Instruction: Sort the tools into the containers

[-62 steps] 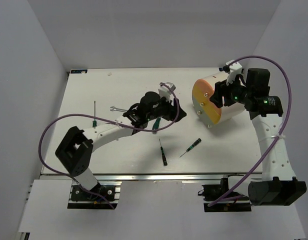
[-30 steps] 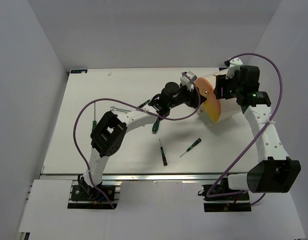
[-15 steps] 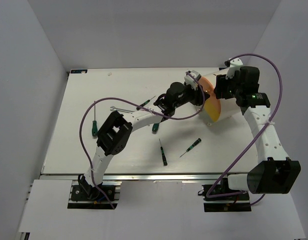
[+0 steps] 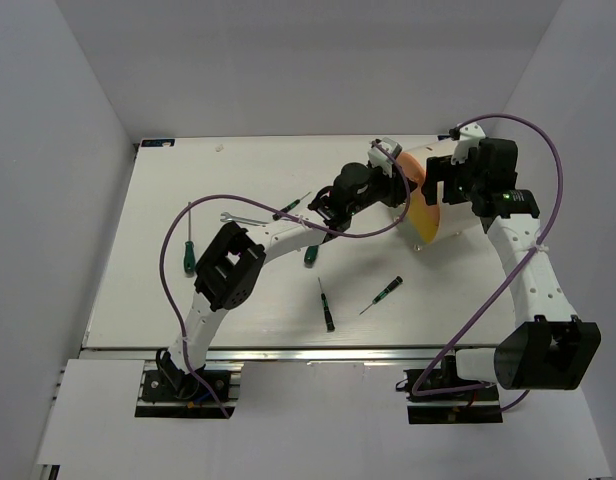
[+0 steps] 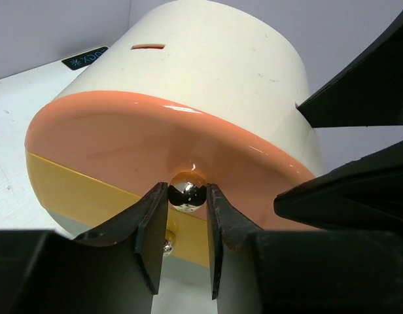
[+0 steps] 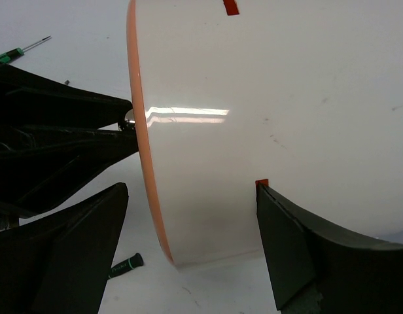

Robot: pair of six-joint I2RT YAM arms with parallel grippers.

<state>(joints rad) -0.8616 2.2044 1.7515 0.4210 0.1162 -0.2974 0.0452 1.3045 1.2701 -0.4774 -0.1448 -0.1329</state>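
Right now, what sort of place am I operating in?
Probably a robotics lab test cell: a white table boxed in by plain white walls, aluminium framing along the near edge, and small screwdrivers scattered beside a cream drum.

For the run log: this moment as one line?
left gripper: shut on knob | right gripper: straddles drum, grip unclear | screwdrivers, wrench: on table

A white table (image 4: 168, 300) sits enclosed by 3 pale grey walls (image 4: 288, 60). A small dark label (image 4: 158, 143) lies flat at the table's far-left corner. A metal rail (image 4: 318, 355) runs along its near edge.
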